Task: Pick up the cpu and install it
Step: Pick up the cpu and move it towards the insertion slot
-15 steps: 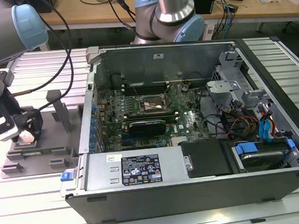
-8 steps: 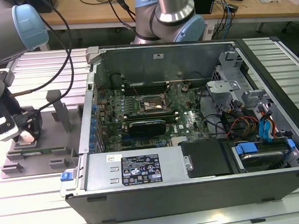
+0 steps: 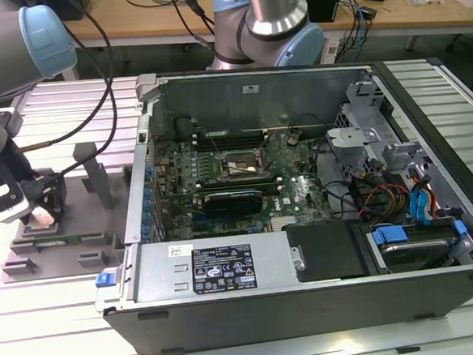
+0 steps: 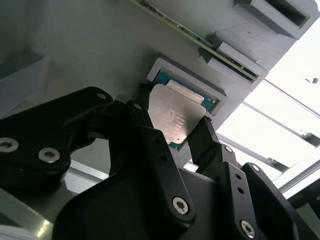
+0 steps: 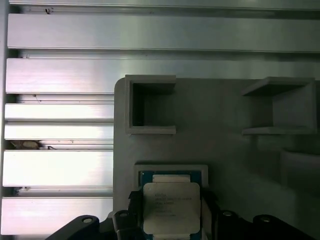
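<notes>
Cpu (image 5: 171, 207) – silvery top up, sitting in the shallow pocket of the grey tray (image 5: 230, 160), at the exterior view's left. Gripped, by the look of both wrist views, on two opposite edges by the black claw (image 4: 172, 120), one finger (image 4: 142, 107) tight against each side. Cannot tell how firm the squeeze is.

Judged from this: best to keep the pinch square on the edges and off the underside, and to raise it straight and level so that no corner catches the pocket's raised rim.

Just beyond the pocket, two box-shaped holders (image 5: 150, 107) standing up from the tray, so little room that way at low height. Around the tray, open slatted surface (image 3: 51, 312). Farther off, the tall side wall (image 3: 139, 176) of the open computer case (image 3: 170, 271) – an edge to clear with height. Inside it, the black socket (image 3: 237, 163), well apart from the claw, with the long expansion card (image 3: 234, 200) just beside.
</notes>
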Robot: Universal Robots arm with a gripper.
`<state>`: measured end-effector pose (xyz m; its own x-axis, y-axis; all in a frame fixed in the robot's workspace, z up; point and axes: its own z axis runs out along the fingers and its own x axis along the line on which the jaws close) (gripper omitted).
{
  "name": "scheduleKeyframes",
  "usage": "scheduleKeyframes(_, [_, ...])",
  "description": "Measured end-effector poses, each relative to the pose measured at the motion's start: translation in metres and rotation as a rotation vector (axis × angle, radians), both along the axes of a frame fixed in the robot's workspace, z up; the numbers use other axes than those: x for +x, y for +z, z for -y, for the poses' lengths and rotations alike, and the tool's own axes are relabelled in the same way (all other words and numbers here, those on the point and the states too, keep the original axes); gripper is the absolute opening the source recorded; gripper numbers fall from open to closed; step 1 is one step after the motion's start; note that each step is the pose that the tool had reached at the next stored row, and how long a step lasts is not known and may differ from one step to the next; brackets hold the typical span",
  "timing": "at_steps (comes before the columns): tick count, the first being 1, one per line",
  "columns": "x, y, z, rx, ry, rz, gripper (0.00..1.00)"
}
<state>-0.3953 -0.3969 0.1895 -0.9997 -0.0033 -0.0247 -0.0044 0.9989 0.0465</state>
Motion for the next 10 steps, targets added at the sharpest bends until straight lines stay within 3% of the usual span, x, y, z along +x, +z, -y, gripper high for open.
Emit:
scheduleKeyframes(4, [0.0000, 0.0074, 0.0000, 0.0001, 0.000, 0.0000, 0.55])
scheduleKeyframes(8, [-0.0001, 0.0087, 0.0001, -0.0003, 0.000, -0.0005, 0.55])
scheduleKeyframes(10, [0.0000, 0.0155, -0.0001, -0.0001, 0.000, -0.0002, 0.55])
